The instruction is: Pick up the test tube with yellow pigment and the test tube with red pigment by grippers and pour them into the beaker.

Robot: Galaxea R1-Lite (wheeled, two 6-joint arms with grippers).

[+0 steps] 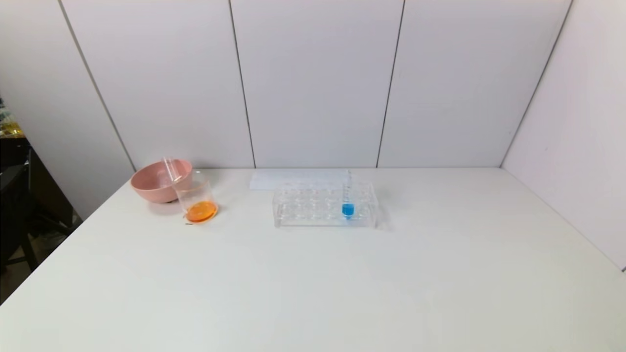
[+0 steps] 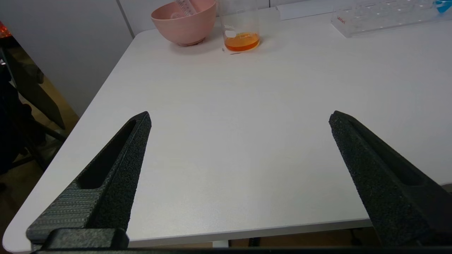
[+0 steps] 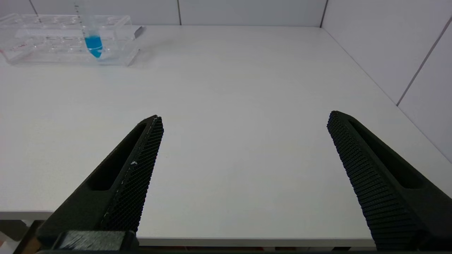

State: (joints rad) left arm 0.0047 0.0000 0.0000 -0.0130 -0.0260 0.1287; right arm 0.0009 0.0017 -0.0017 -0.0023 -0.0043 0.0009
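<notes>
white worktop is lying bare nearest, where the left gripper [image 2: 240, 118] and right gripper [image 3: 243, 118] are hanging spread and empty. farther back, the small clear glass beaker [image 1: 198, 200] is holding orange liquid; pouring seems finished.

A lab bench: tube rack [image 1: 325, 208], beaker [image 1: 196, 199], white partition panels [image 1: 313, 83]

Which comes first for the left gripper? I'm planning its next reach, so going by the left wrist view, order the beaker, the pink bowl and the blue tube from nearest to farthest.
From the open left gripper at the table's near edge:
1. Beaker, straight ahead, orange liquid inside.
2. Pink bowl, just behind the beaker, toward the table's left corner.
3. Blue tube, far off to the right, in the clear rack.
</notes>
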